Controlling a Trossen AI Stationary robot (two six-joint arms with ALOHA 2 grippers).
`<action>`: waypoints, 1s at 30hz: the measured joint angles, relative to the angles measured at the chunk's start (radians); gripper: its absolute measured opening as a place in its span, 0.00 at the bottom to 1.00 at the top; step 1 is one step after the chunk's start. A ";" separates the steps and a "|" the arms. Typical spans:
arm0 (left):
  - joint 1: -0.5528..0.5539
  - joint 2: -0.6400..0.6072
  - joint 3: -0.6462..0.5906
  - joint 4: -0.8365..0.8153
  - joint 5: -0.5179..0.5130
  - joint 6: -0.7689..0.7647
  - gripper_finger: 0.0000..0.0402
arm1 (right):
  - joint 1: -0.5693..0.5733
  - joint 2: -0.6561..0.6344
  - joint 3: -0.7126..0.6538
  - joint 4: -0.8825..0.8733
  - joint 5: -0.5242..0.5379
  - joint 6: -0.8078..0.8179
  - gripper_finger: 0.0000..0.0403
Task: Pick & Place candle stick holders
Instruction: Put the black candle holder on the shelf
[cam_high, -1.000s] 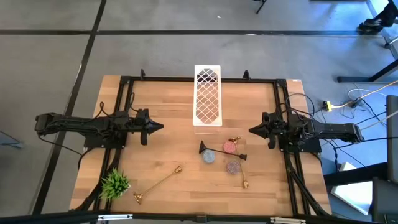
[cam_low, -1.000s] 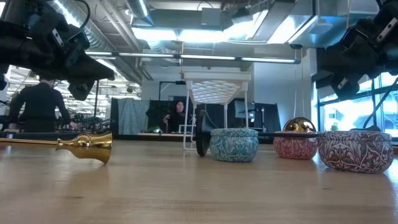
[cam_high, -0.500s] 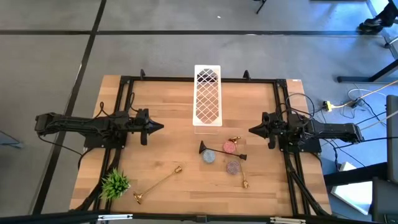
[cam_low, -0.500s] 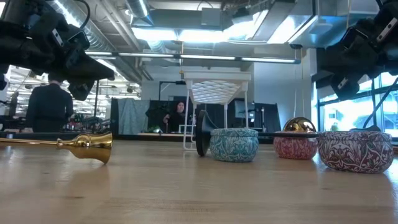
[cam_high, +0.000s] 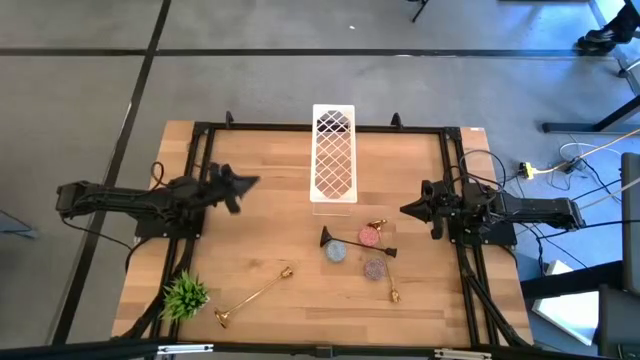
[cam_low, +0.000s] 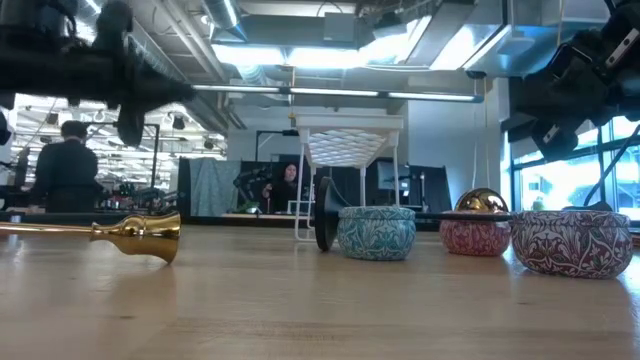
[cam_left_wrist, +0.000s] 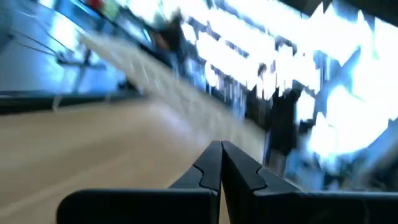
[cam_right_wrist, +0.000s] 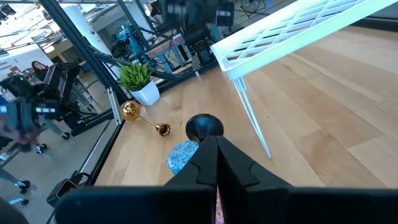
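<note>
Jaws of left gripper (cam_high: 250, 182) & right gripper (cam_high: 405, 209) were together, empty; thin black metal candle stick holder (cam_high: 355, 245) lay near right's tips, probably first pick.

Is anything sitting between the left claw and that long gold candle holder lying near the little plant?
Nothing visible. From above, the left gripper, shut, hangs over bare wood, and the gold candle holder lies nearer the front edge beside the plant. Only open table separates them.

left gripper (cam_high: 250, 182) sits at nine o'clock over the table, angled between two and three o'clock, jaws pressed shut. right gripper (cam_high: 405, 209) waits at three o'clock, pointing toward nine, jaws shut.
</note>
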 joint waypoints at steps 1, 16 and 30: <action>0.000 -0.001 0.007 0.052 -0.050 -0.074 0.00 | 0.000 0.000 0.000 0.000 0.000 0.000 0.00; 0.009 -0.002 0.037 0.278 0.074 -0.507 0.00 | -0.008 0.001 0.000 0.008 0.181 -0.415 0.00; 0.009 -0.002 0.038 0.278 -0.083 -0.567 0.00 | -0.007 0.001 0.000 0.016 0.182 -0.408 0.00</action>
